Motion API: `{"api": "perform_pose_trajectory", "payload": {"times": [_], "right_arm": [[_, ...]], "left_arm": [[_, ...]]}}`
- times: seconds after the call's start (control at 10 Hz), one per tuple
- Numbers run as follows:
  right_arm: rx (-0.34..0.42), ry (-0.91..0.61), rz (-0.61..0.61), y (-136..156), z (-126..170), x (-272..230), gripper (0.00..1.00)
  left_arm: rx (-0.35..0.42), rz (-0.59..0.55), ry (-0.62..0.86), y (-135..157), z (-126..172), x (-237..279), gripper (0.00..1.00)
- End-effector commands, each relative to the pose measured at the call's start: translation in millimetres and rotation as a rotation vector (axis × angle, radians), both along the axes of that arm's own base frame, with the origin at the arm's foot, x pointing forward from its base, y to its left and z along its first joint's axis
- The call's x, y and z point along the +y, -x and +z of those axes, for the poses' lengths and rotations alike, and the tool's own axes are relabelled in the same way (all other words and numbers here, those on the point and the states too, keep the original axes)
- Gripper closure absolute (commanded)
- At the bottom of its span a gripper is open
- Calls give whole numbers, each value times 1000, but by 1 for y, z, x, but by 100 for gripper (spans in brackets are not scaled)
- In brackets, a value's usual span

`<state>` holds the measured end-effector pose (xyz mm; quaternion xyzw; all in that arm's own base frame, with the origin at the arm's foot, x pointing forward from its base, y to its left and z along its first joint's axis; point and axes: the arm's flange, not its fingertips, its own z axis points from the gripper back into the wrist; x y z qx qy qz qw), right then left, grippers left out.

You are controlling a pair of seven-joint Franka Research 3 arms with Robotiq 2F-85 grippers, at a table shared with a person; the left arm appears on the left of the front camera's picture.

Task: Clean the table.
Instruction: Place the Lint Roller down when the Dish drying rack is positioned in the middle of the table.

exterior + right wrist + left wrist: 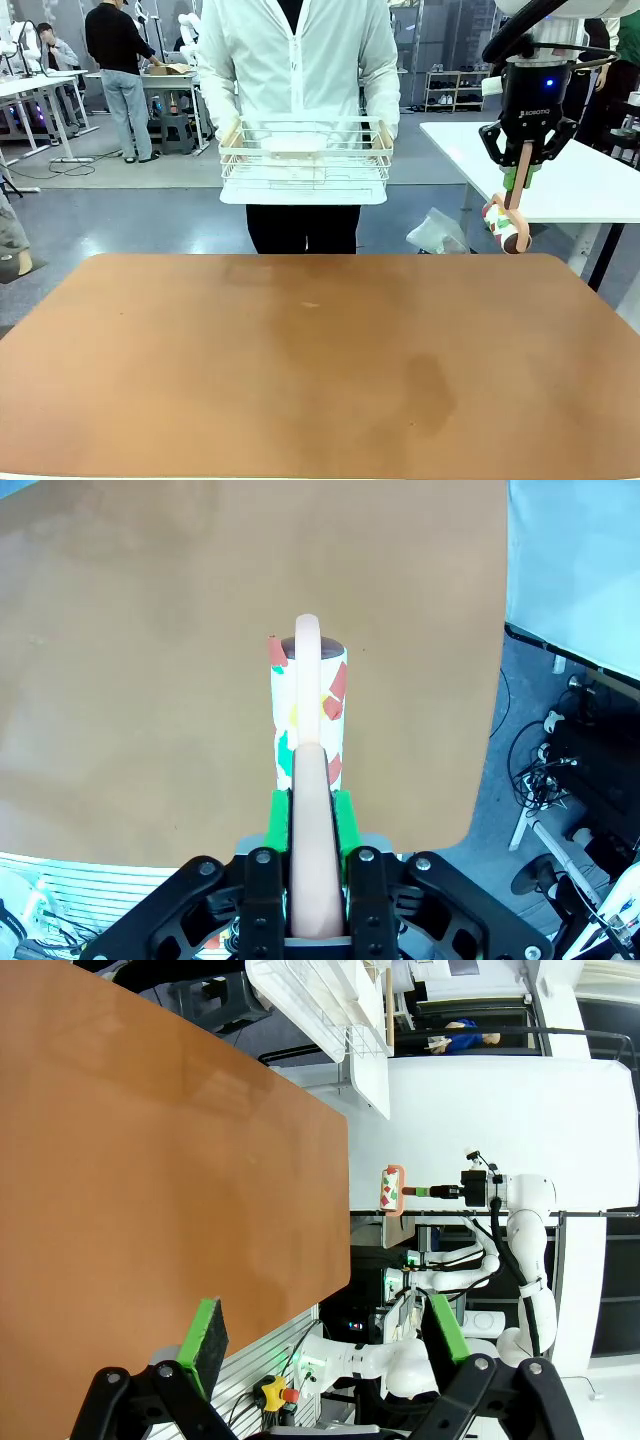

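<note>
Worktop: the wide reddish-brown worktop [200, 380] with rounded corners fills the near half of the front view, running from the robot's side to just in front of the person.
Worktop surface: matte and bare, with a small pale speck [310, 305] toward the far middle and a faint darker patch [430, 385] right of centre.
Right gripper: the right gripper [517, 182] hangs pointing down over the worktop's near right part. Its green pads [340, 815] are pressed against the pink handle [312, 880] of a roller, clamped on it from both sides.
Roller: the roller [508, 225] has a white drum with red, green and yellow patches. It hangs below the fingers at the end of the handle. In the left wrist view the roller [393, 1190] stands clear of the worktop's edge, not touching the surface.
Right wrist view: the drum [308, 705] points away from the camera with the brown surface behind it.
Left gripper: the left gripper [325, 1335] is held beside the worktop with its jaws wide apart. Nothing is between the green pads [208, 1340].
Person: a person [300, 60] in a white zipped jacket stands at the far side, facing the robot.
Basket: both of the person's hands hold a white wire basket [305, 150] at waist height, back from the worktop's far edge.
Background: a white-topped table [580, 185] with thin black legs stands behind the right gripper.
</note>
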<state>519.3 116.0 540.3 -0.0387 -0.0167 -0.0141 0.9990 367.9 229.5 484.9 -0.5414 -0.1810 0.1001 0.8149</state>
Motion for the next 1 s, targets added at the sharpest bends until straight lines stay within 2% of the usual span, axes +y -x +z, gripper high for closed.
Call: {"api": "perform_pose_trajectory", "payload": {"times": [0.0,0.9], "right_arm": [[-18,-3,-2,4,1,-2,79],[-18,-3,-2,4,1,-2,79]], "left_arm": [[-6,-4,6,3,1,1,0],[-6,-4,6,3,1,1,0]]}}
